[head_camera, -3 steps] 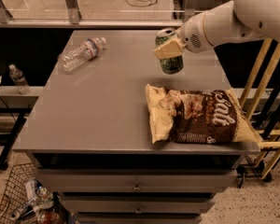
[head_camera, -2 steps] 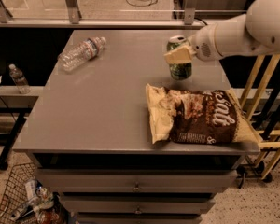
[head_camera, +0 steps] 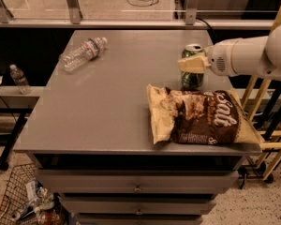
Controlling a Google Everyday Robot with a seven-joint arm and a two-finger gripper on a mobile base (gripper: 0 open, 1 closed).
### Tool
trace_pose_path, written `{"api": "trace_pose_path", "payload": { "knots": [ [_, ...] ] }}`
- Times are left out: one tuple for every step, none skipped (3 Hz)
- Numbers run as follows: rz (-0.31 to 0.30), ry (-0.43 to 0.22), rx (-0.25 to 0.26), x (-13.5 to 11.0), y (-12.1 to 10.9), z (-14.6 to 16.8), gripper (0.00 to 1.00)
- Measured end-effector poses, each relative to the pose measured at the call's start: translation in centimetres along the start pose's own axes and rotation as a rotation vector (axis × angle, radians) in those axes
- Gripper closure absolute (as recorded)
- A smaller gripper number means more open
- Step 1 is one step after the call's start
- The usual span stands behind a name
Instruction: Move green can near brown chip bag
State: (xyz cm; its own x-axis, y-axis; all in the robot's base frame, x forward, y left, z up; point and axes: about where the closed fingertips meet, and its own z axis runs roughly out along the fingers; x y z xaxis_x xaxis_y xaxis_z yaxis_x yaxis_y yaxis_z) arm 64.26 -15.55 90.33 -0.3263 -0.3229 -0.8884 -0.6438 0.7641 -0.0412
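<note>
The green can (head_camera: 192,81) is held upright just above the right side of the grey table (head_camera: 103,111), just behind the top edge of the brown chip bag (head_camera: 201,117). The bag lies flat near the table's front right corner, its white "Salt" lettering facing up. My gripper (head_camera: 193,63) reaches in from the right on a white arm. Its cream fingers (head_camera: 189,64) are closed across the can's upper half. The can's silver top shows above them. The can's base is still a little above the table top, a small gap from the bag.
A clear plastic bottle (head_camera: 82,54) lies on its side at the table's far left. A small bottle (head_camera: 19,78) stands on a low shelf to the left. A wire basket (head_camera: 18,196) sits on the floor at lower left. A yellow frame (head_camera: 271,125) stands beside the table's right edge.
My gripper has carried the green can to the right and towards the front, lowering it close behind the chip bag. The bag and the plastic bottle have not moved.
</note>
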Motion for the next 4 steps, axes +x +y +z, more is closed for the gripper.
{"api": "trace_pose_path", "payload": {
  "knots": [
    [-0.021,-0.035,0.045,-0.4,0.8,-2.5,1.0],
    [-0.032,-0.051,0.067,-0.1,1.5,-3.5,1.0],
    [-0.027,-0.082,0.073,0.9,2.0,-3.7,1.0],
    [-0.026,-0.109,0.089,2.2,2.6,-3.5,1.0]
  ]
}}
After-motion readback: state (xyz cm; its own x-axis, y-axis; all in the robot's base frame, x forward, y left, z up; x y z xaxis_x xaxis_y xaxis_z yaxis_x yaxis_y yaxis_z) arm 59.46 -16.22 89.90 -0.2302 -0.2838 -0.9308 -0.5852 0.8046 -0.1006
